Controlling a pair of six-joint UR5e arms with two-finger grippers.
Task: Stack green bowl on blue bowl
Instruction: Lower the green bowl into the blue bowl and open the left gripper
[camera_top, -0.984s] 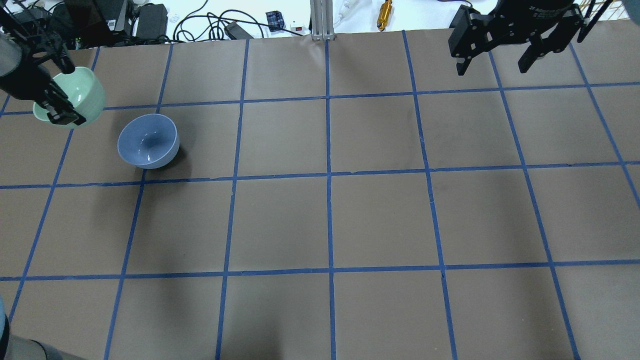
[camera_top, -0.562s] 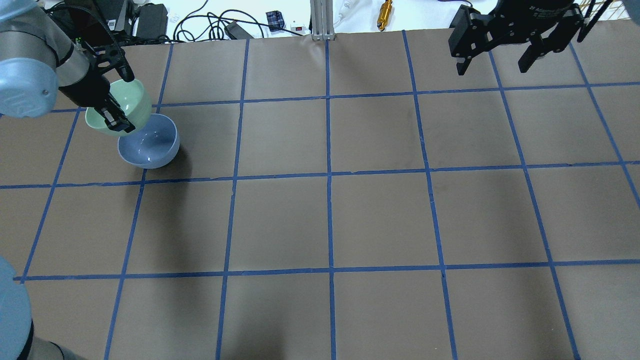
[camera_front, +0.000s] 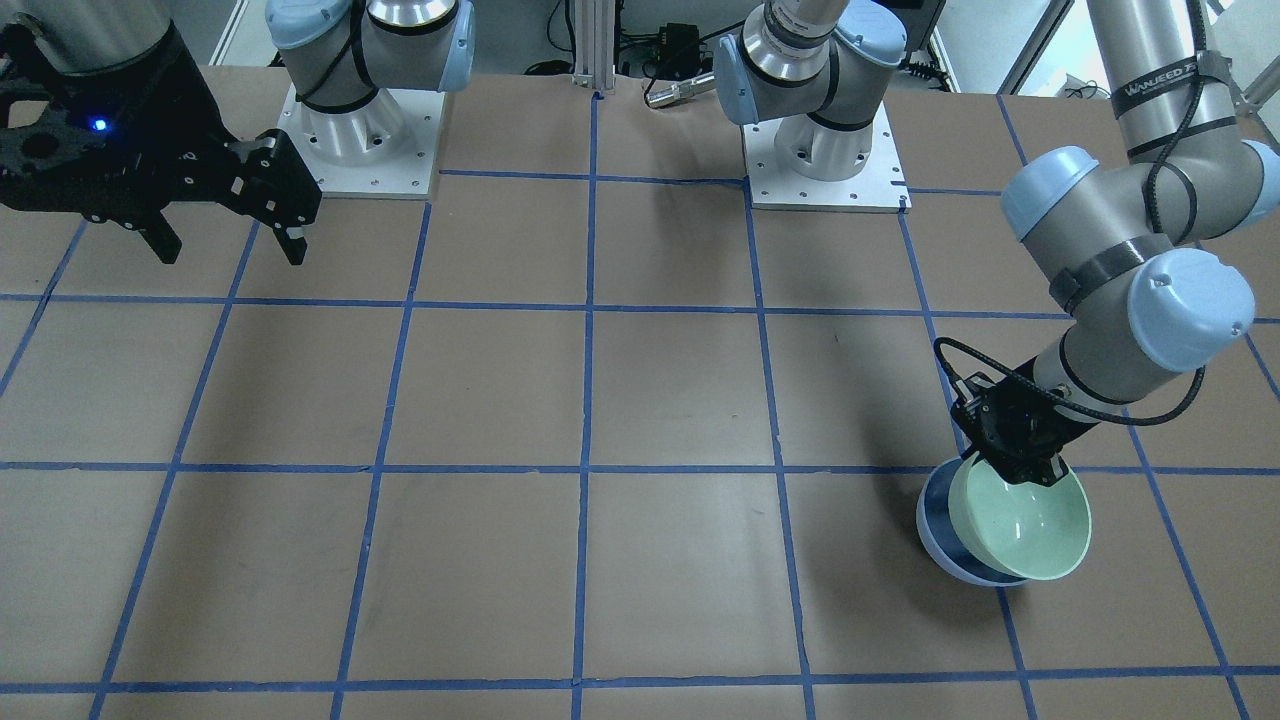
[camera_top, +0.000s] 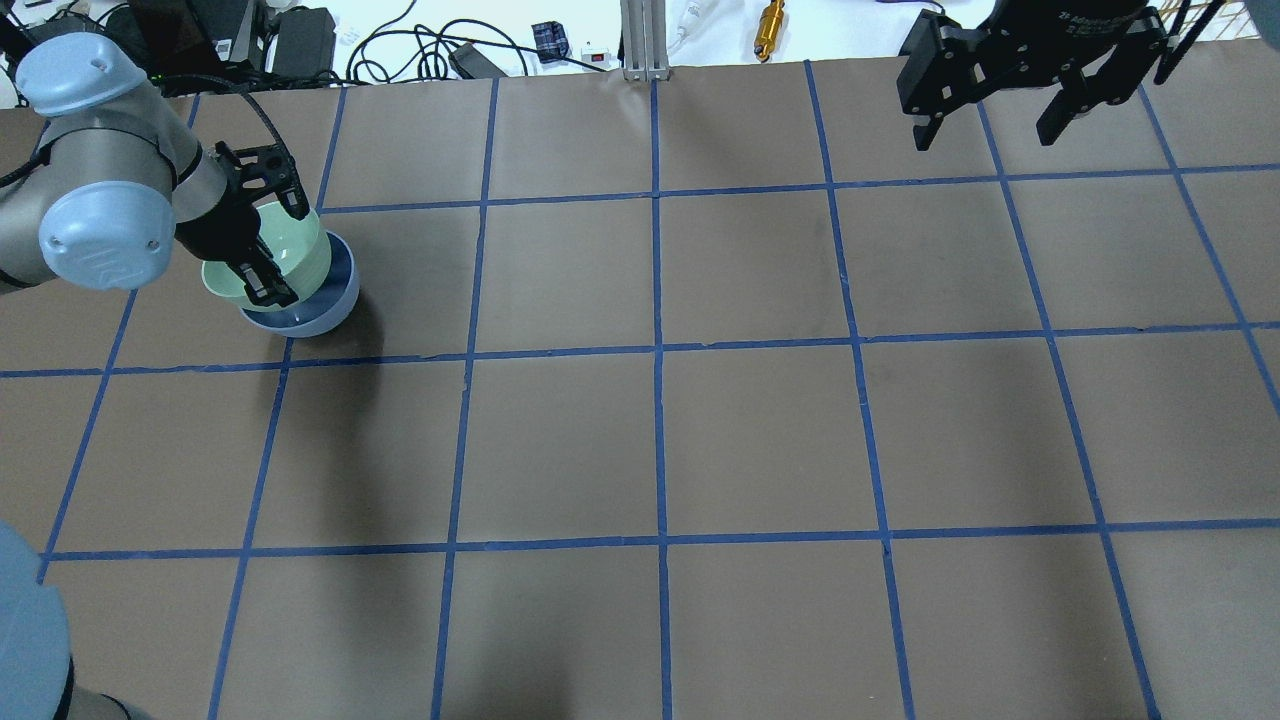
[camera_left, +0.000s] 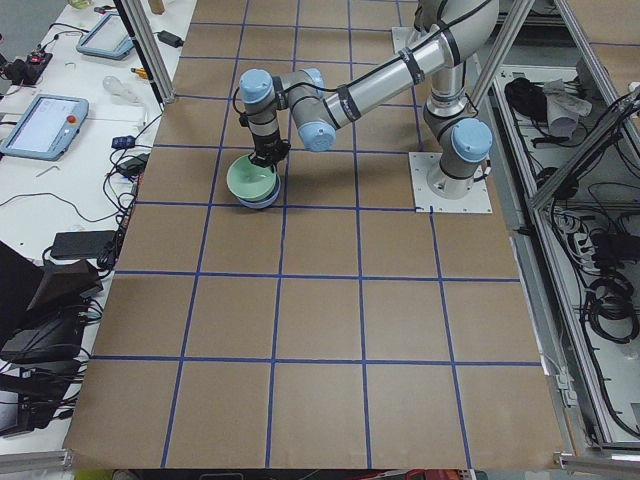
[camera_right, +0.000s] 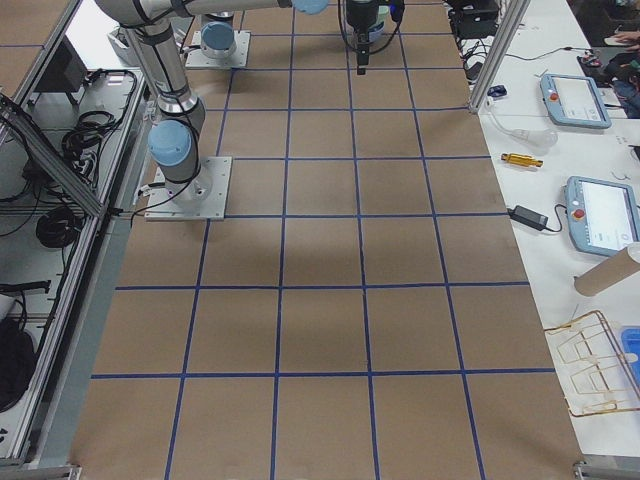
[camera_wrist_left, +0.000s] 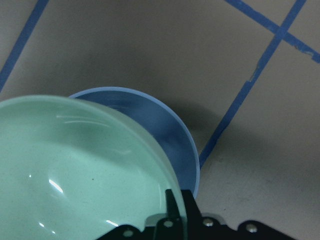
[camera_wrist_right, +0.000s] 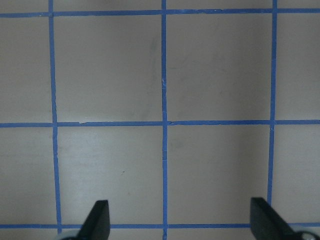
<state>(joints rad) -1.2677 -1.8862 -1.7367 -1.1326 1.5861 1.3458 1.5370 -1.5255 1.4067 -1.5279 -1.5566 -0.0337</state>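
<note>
Tilted green bowl (camera_front: 1025, 525) over blue bowl (camera_front: 938, 548)

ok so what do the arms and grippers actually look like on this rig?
The left arm and right arm are silver tubes with light-blue joint caps, on pale square base plates. The left one carries a black strap with white lettering and a black cable near its wrist. The left gripper and right gripper are black, angular and two-fingered; the right shows a blue light.
</note>
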